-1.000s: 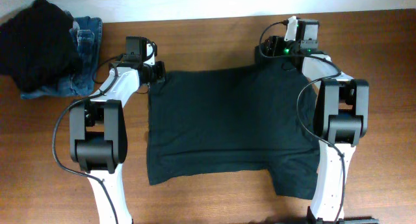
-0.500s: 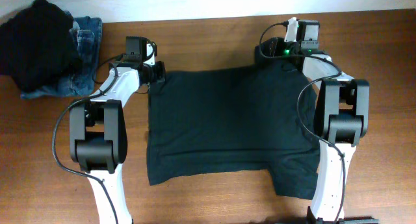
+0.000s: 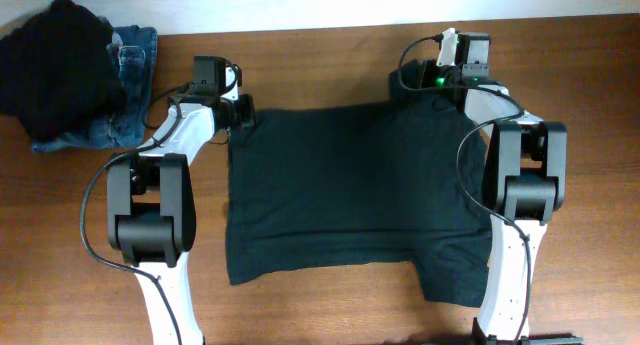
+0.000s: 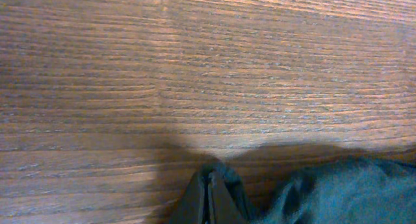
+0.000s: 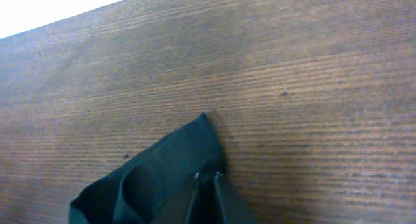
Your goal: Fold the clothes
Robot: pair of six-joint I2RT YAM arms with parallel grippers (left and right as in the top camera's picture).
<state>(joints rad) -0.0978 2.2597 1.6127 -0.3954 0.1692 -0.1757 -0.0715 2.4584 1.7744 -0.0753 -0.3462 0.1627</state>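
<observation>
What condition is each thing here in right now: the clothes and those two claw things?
T-shirt: spread out flat, not yet folded.
Left end effector: shut, pinching a corner of the T-shirt.
Right end effector: shut, pinching another corner of the T-shirt.
Black garment: crumpled in a heap.
Jeans: bunched up, partly under the black garment.

Overhead: bright, even, sharp.
Left wrist: dimmer; soft shadow on table [image 4: 195,68]; grain perhaps slightly blurred.
Right wrist: blown-out white corner.
</observation>
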